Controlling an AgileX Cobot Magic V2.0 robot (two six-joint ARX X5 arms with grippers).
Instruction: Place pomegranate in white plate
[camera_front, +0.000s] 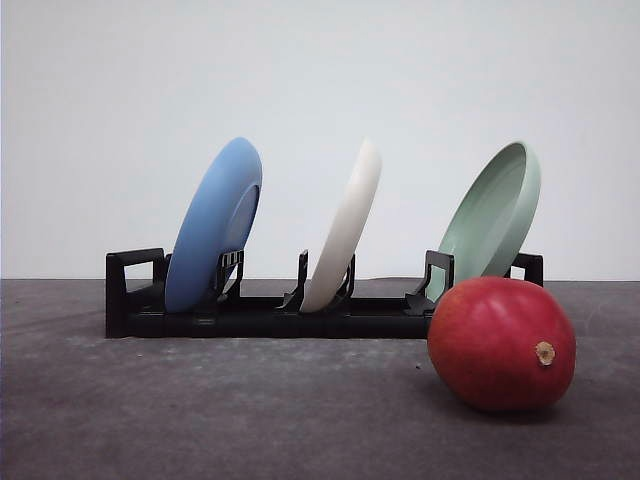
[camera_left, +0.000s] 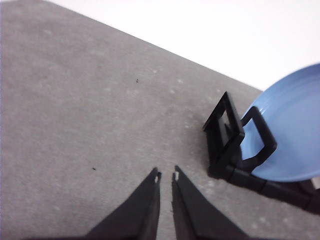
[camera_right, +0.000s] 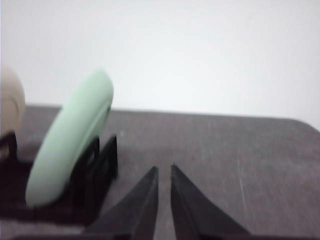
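The glossy red pomegranate (camera_front: 502, 344) lies on the grey table in the front view, at the near right, in front of the rack's right end. The white plate (camera_front: 345, 226) stands on edge in the middle slot of the black rack (camera_front: 260, 313), tilted rightward. Its cream edge (camera_right: 11, 102) also shows in the right wrist view. My left gripper (camera_left: 166, 176) hovers over bare table beside the rack's left end, its fingers nearly together with nothing between them. My right gripper (camera_right: 163, 170) is likewise shut and empty, near the rack's right end.
A blue plate (camera_front: 214, 224) leans in the rack's left slot and a pale green plate (camera_front: 492, 216) in the right slot, just behind the pomegranate. The blue plate (camera_left: 292, 135) and green plate (camera_right: 70, 137) appear in the wrist views. A white wall stands behind the table.
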